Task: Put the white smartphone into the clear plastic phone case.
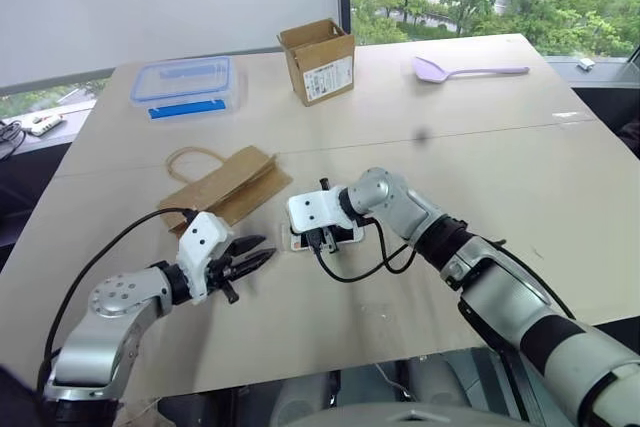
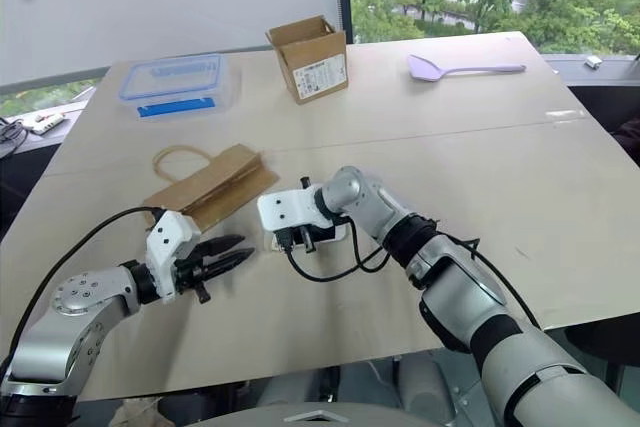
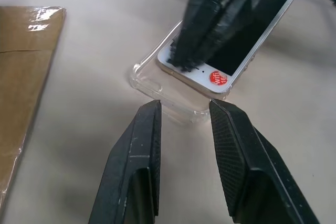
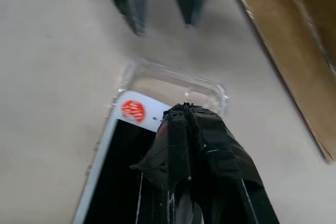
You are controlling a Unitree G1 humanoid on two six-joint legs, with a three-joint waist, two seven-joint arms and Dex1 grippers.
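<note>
- R gripper (image 4: 184, 109): fingers together, tips pressing on white smartphone (image 3: 247, 35), phone partly in clear plastic phone case (image 3: 157, 74).
- L gripper (image 3: 184, 111): fingers apart, empty, just left of case.

The desk (image 1: 500, 167) is a pale beige with a faint seam running across it. On it the white smartphone (image 3: 239, 35) shows a black screen, a white bezel and a small round red sticker with white lettering at one end. The clear plastic phone case (image 3: 157, 85) is see-through with glossy highlights along its rim. Both the left pincer (image 1: 262, 260) and the right pincer (image 3: 207, 30) have black fingers on white housings, with silver-grey arms and black cables. The paper bag (image 1: 225, 187) is plain brown. The food box (image 1: 185, 85) is transparent with a blue-edged lid. The small carton (image 1: 318, 59) is brown cardboard bearing a white label. The spoon (image 1: 460, 70) is pale lilac.
</note>
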